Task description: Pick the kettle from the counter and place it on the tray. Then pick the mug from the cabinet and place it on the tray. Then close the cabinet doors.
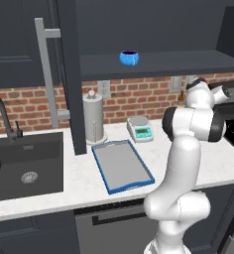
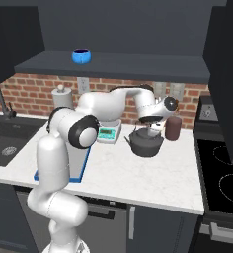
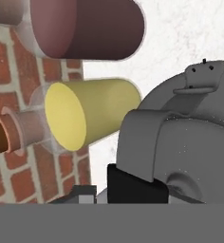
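the kettle (image 2: pixel 145 142) stands on the table (image 2: pixel 138 178), near the brick wall and just beside a maroon jar (image 2: pixel 173 128). the tool (image 2: pixel 149 129) is directly above the kettle, down at its arched handle. in the hand view the handle (image 3: pixel 154 140) is very close, with one dark fingertip (image 3: pixel 135 185) against it, but i cannot tell if the tool is clenched on the handle or not yet. the kettle seems to rest on the table, not lifted.

the tray (image 1: pixel 121 165) lies well apart on the same table, with nothing on it, next to the paper towel roll (image 1: pixel 93 119) and a small scale (image 1: pixel 140 128). the mug (image 1: pixel 129 57) is on the shelf of the cabinet (image 1: pixel 153 62). one cabinet door (image 1: pixel 20 44) stands open, with its long grey handle (image 1: pixel 49 74) toward the room.

in my judgement the task is at its very beginning: the first grasp is in progress. left to do are carrying the kettle to the tray, bringing the mug there, and closing the doors.
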